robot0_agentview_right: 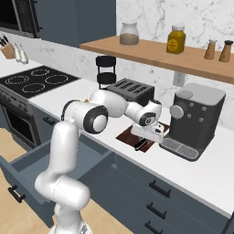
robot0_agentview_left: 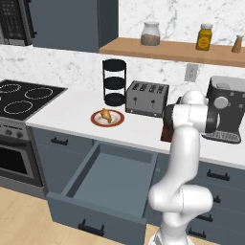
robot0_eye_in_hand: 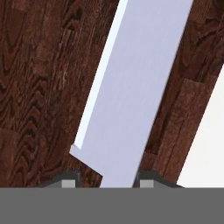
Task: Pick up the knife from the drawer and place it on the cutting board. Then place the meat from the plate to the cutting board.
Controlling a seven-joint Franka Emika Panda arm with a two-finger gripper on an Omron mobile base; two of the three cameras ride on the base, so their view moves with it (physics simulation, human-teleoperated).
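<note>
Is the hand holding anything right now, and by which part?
The knife sits between the tips of the hand, at the blade's handle end, over the cutting board. Whether it is clamped cannot be told.

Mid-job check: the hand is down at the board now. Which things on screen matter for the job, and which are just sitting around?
Job:
knife, blade over the cutting board
gripper, at the blade
open drawer
chicken drumstick on the plate

Just there:
toaster
coffee machine
black rack
shelf jars
stove
</note>
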